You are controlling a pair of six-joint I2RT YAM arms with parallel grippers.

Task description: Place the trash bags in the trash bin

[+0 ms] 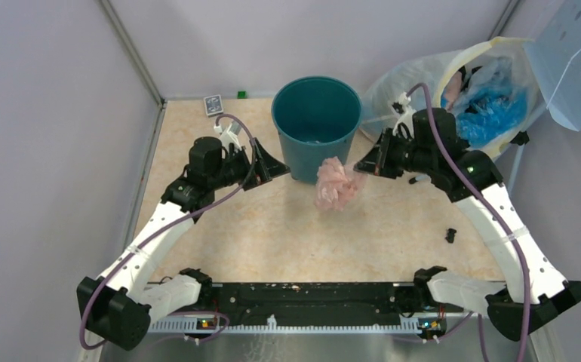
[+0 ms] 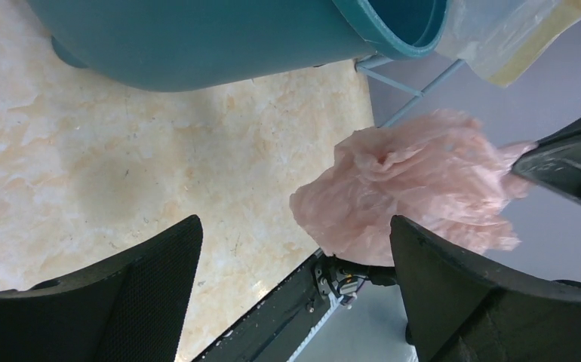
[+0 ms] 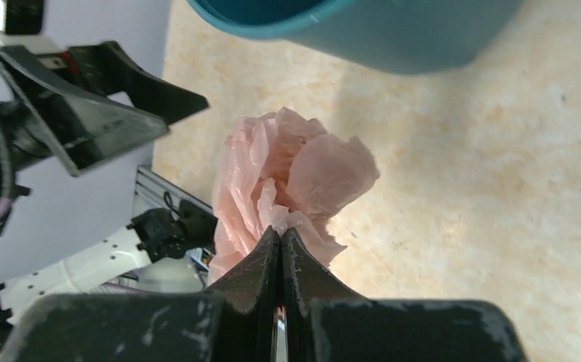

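The crumpled pale pink trash bag (image 1: pixel 337 183) hangs above the table just in front of the dark teal trash bin (image 1: pixel 310 162). My right gripper (image 1: pixel 361 167) is shut on the bag's right edge. In the right wrist view the jaws (image 3: pixel 281 232) meet on a pinch of pink film (image 3: pixel 287 173), with the bin's wall (image 3: pixel 393 38) beyond. My left gripper (image 1: pixel 276 167) stands open left of the bag, beside the bin. In the left wrist view its fingers (image 2: pixel 295 222) are wide apart. There the bag (image 2: pixel 416 181) shows past the right finger, below the bin (image 2: pixel 197 45).
A large clear sack with a pale yellow rim (image 1: pixel 453 75) holding blue bags (image 1: pixel 491 105) sits at the back right, beside a pale blue perforated panel (image 1: pixel 574 60). A small card box (image 1: pixel 213 104) lies at the back left. A small black piece (image 1: pixel 450 234) lies at the right.
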